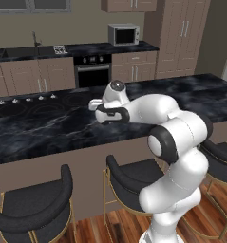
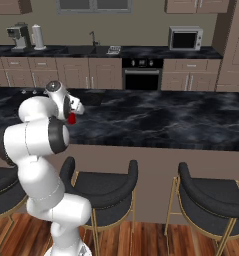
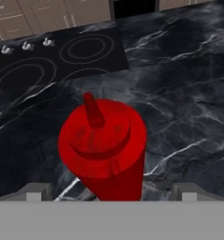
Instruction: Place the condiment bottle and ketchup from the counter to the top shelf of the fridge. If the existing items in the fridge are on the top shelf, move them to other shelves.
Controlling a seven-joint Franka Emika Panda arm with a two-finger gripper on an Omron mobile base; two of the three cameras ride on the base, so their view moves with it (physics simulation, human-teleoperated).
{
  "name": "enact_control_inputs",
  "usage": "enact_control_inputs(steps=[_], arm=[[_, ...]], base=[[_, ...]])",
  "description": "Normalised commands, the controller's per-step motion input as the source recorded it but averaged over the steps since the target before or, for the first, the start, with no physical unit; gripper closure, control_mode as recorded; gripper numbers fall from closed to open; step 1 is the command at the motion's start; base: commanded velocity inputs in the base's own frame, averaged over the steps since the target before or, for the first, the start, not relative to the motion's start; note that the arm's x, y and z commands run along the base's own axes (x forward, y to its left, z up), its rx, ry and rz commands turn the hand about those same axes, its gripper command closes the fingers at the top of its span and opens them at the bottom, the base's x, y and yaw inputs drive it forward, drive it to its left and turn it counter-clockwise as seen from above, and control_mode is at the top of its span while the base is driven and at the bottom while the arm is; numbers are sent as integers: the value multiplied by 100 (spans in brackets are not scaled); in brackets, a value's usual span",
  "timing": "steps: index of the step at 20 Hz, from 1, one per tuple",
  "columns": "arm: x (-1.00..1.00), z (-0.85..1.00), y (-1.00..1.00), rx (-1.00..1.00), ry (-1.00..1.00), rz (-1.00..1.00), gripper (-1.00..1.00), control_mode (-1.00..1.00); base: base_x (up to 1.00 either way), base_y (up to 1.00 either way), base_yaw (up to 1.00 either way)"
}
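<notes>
Ketchup stands upright on the counter in the hand view, between the jaws spread wide and holding nothing. Right base view shows its red just below the gripper. Picking it up is the step; next, I judge, lower and close.

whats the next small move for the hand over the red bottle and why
Probably lower the gripper straight down so the open jaws come around the body of the ketchup, then close. In the hand view the bottle stands upright on the counter, centred between the two fingertips, with its nozzle pointing up toward the camera, so the hand looks lined up above it but nothing is gripped yet.
</notes>
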Motion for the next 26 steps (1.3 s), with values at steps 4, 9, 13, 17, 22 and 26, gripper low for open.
enact_control_inputs(steps=[4, 9, 13, 17, 22, 26], arm=[[17, 0, 1, 0, 0, 0, -100, -100], [14, 0, 0, 0, 0, 0, -100, -100], [9, 0, 0, 0, 0, 0, -100, -100], [6, 0, 0, 0, 0, 0, -100, -100], [6, 0, 1, 0, 0, 0, -100, -100], [3, 0, 4, 0, 0, 0, 100, -100]], base=[[0, 0, 0], [0, 0, 0], [0, 0, 0], [0, 0, 0], [0, 0, 0], [0, 0, 0]])
